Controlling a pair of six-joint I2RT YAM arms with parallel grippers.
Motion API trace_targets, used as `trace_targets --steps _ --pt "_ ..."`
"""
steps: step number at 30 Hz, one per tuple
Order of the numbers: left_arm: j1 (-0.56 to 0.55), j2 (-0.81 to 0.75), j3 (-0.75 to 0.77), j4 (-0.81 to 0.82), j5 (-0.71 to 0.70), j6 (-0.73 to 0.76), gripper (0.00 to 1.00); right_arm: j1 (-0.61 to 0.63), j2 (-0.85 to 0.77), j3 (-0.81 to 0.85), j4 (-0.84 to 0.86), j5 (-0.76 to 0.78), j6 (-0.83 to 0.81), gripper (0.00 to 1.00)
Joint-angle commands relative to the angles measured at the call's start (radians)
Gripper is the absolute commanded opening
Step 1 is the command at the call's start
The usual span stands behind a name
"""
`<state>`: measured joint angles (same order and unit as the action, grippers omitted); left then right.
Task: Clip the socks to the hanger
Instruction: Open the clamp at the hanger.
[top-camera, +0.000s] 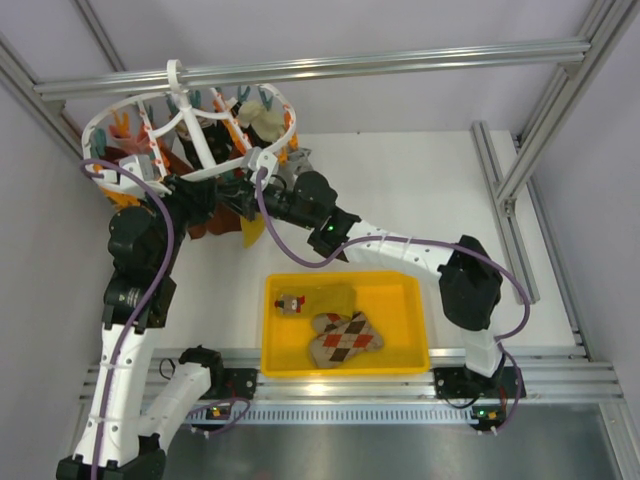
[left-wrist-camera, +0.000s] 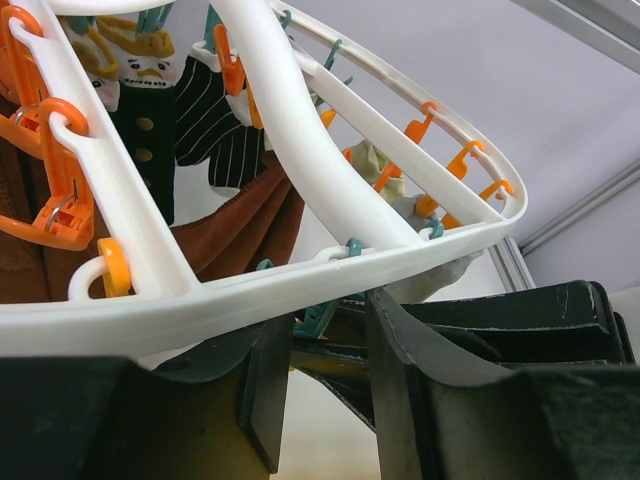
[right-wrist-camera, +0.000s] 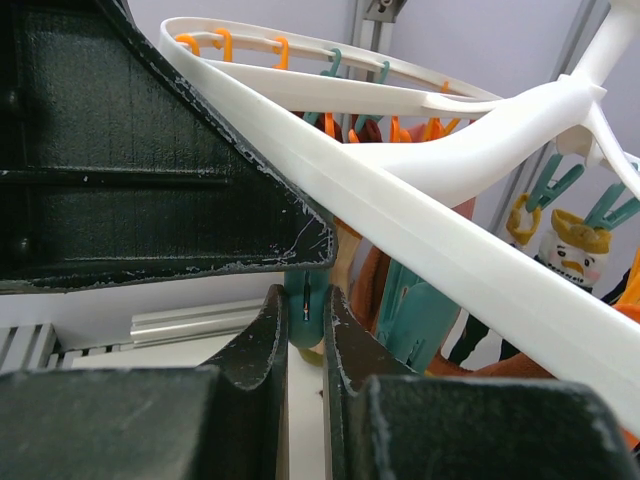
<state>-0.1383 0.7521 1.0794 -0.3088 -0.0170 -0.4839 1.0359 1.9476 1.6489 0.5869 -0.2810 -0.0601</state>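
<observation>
White tabletop (top-camera: 400, 180) is carrying a bin (top-camera: 340, 368) of socks (top-camera: 345, 338), near centre. Right fingers (right-wrist-camera: 262, 345) are pinching a clip (right-wrist-camera: 305, 305) on the far-left hanger (top-camera: 200, 135); left fingers (left-wrist-camera: 400, 350) are gaping under its rim. Socks should handle limp: grip cuffs.

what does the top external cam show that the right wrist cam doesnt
Only top external: the yellow bin holding an argyle sock. Only right wrist: the right claw pinched on a teal clip under the rim. Both: the white hanger with its orange and teal clips.
</observation>
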Motion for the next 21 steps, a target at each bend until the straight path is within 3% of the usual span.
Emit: trace_targets --steps 1,9,13,21 --pt "0.003 0.019 0.025 0.068 -0.005 0.002 0.41 0.029 -0.067 -0.005 0.053 -0.076 0.009 0.0" --pt "0.003 0.03 0.017 0.071 -0.003 -0.007 0.47 0.02 -0.073 -0.003 0.053 -0.107 0.054 0.0" --pt "0.003 0.033 0.019 0.068 -0.006 -0.005 0.45 0.015 -0.076 -0.003 0.053 -0.118 0.095 0.0" --pt "0.003 0.027 0.034 0.051 0.005 -0.016 0.12 0.015 -0.087 0.018 0.021 -0.15 0.112 0.0"
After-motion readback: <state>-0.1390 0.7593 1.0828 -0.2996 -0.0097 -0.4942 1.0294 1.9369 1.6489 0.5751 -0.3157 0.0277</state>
